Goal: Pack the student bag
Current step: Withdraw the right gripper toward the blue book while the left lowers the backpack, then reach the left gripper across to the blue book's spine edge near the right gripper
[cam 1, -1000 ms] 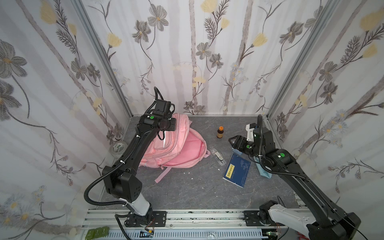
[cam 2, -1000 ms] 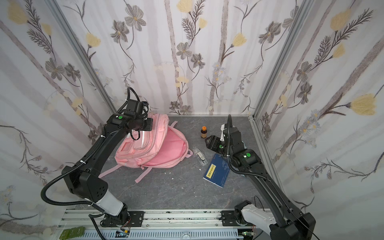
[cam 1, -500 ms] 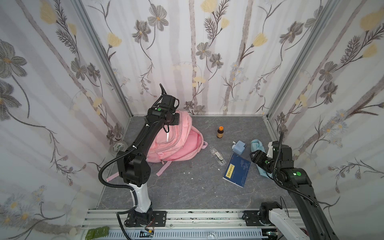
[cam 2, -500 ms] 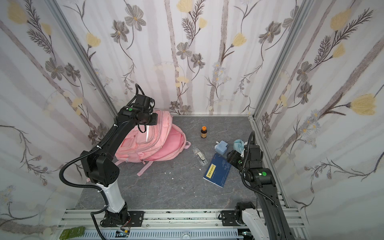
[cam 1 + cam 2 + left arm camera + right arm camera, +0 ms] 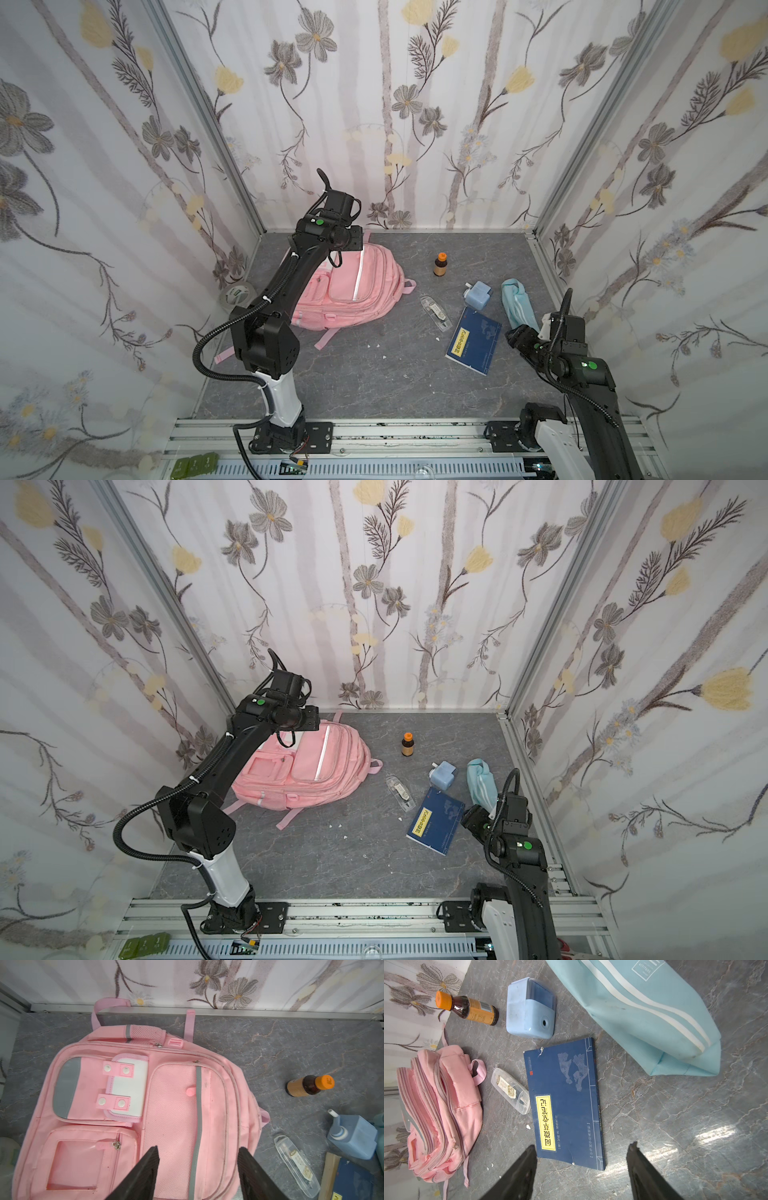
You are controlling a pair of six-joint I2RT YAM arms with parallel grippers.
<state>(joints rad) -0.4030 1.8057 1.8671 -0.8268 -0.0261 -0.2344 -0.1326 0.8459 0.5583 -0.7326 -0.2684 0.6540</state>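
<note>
1. L gripper (image 5: 198, 1148) is opening, just let go; hovering empty over bag (image 5: 353, 291).
2. Bag is now lying flat on table (image 5: 374, 374).
3. R gripper (image 5: 582, 1145) is pulling back, well right of bag, spread, empty; packing prob. not started.

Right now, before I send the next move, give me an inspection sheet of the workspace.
Surface: grey marbled tabletop, a few white scraps near the middle.
Job's things: pink backpack lies front-up at back left; blue book, upright brown bottle, light-blue box, clear case and light-blue pouch all lie outside it.
Clutter: roll of tape by the left wall.
Grippers: left gripper above the backpack, fingers apart, empty; right gripper raised near the book, fingers apart, empty.
Cables: black hose loops off the left arm.
Surroundings: floral walls on three sides, metal rail in front.
</note>
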